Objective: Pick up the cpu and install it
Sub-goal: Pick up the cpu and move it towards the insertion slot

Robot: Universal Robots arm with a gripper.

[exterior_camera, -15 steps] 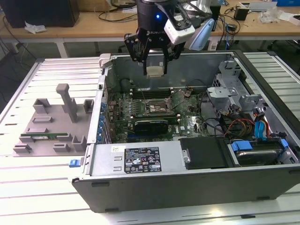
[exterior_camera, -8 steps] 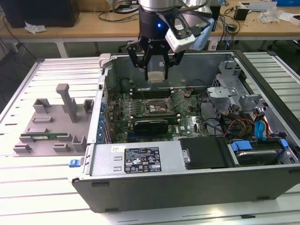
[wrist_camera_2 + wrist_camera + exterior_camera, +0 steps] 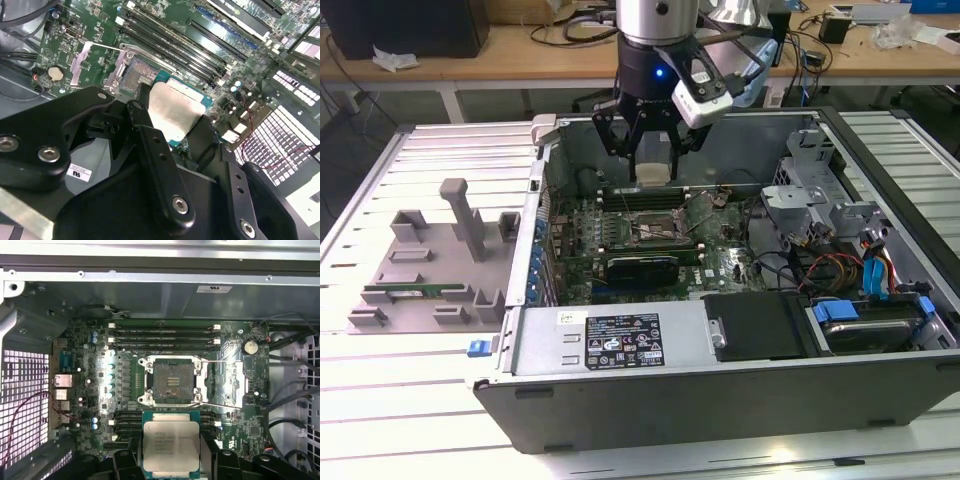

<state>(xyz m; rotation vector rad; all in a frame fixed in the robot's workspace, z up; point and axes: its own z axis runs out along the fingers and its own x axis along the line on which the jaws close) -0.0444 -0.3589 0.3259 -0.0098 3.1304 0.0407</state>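
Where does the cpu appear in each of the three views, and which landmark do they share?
Exterior view: cpu held in the gripper, above the motherboard.
Second wrist view: cpu between the fingers, next to the socket.
First wrist view: cpu beside the socket, apart from it.
Shared landmark: the open socket.

Slatted table (image 3: 440, 420) bears open computer case (image 3: 545, 340) and grey, perhaps plastic, tray (image 3: 420, 262).
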